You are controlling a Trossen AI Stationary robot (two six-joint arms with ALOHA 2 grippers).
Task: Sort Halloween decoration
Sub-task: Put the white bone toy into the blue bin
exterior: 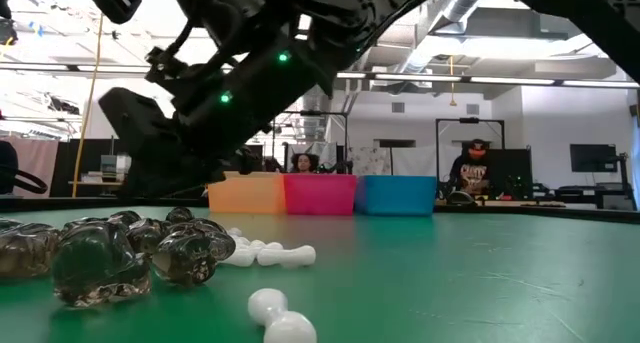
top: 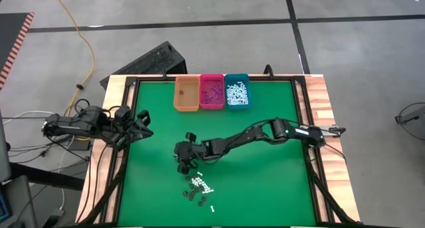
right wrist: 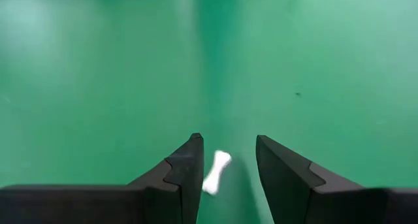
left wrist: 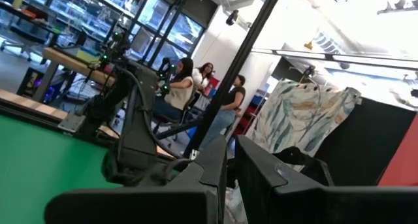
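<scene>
The right arm stretches from the bench's right edge toward the middle, its end effector (right wrist: 225, 160) pointing down at the green bench (top: 265, 181), fingers apart with a small white bone-shaped piece (right wrist: 216, 172) lying between them, not gripped. The remaining white and dark Halloween pieces (top: 199, 187) lie scattered near the front edge, just beside that end effector. The left arm waits folded at the left edge, its end effector (top: 143, 125) closed and empty.
</scene>
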